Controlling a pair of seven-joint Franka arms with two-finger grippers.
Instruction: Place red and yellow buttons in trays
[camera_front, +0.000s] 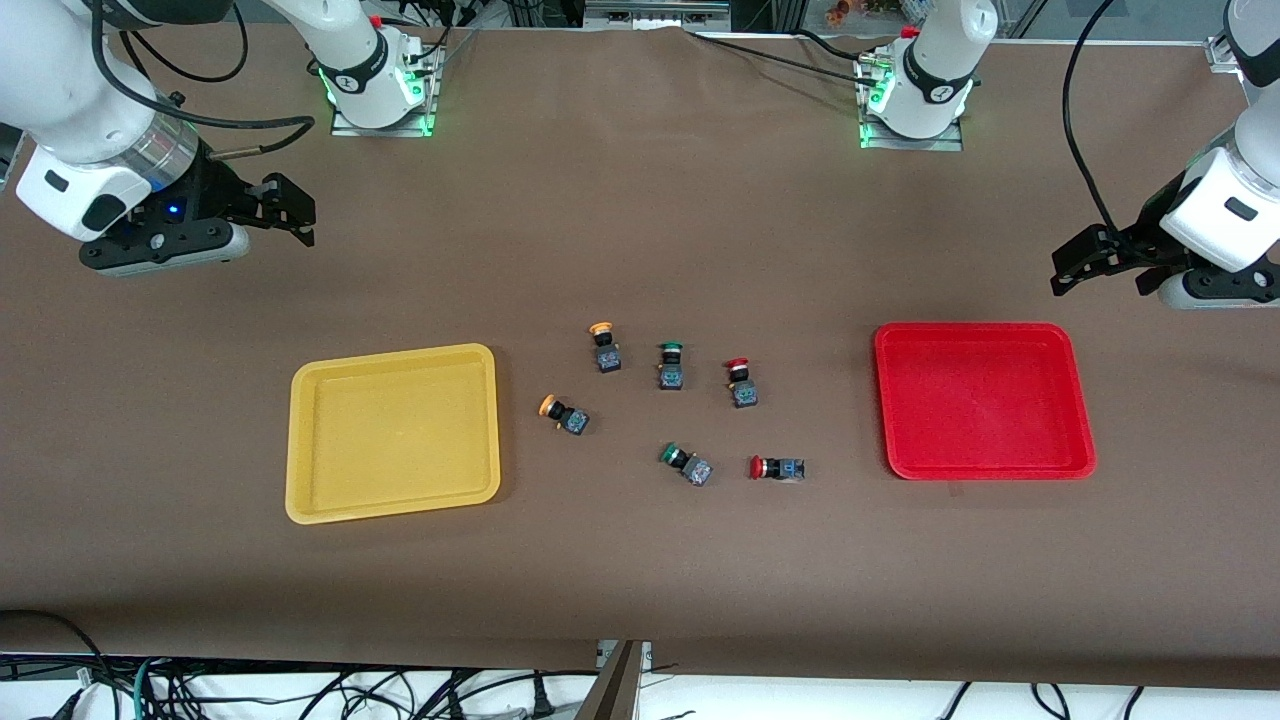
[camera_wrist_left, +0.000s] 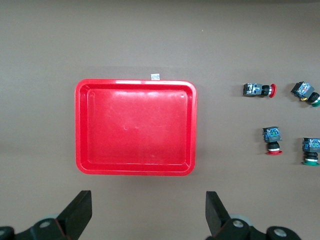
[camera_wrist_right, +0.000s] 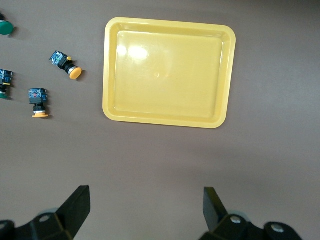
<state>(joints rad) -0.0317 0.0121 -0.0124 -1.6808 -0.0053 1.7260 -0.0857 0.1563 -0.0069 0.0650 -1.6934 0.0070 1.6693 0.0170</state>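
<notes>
- Red & yellow buttons all lying btwn yellow tray (camera_front: 392, 432) and red tray (camera_front: 983, 400), none in yet: red buttons (camera_front: 776, 468) (camera_front: 740, 382) twd red tray, yellow buttons (camera_front: 564, 414) (camera_front: 604, 346) twd yellow tray.
- Green-capped switches (camera_front: 686, 464) (camera_front: 670, 365) sitting amid them: risking a wrong grab or knocking neighbours.
- Right gripper (camera_front: 290, 213) waiting wide open, empty, over bare table by yellow tray; left gripper (camera_front: 1085, 262) same by red tray.

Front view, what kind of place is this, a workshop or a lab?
Most likely a robotics lab bench: two arms bolted to a cloth-covered table, loose cables under its edge, and a red tray and yellow tray laid out for sorting.
</notes>
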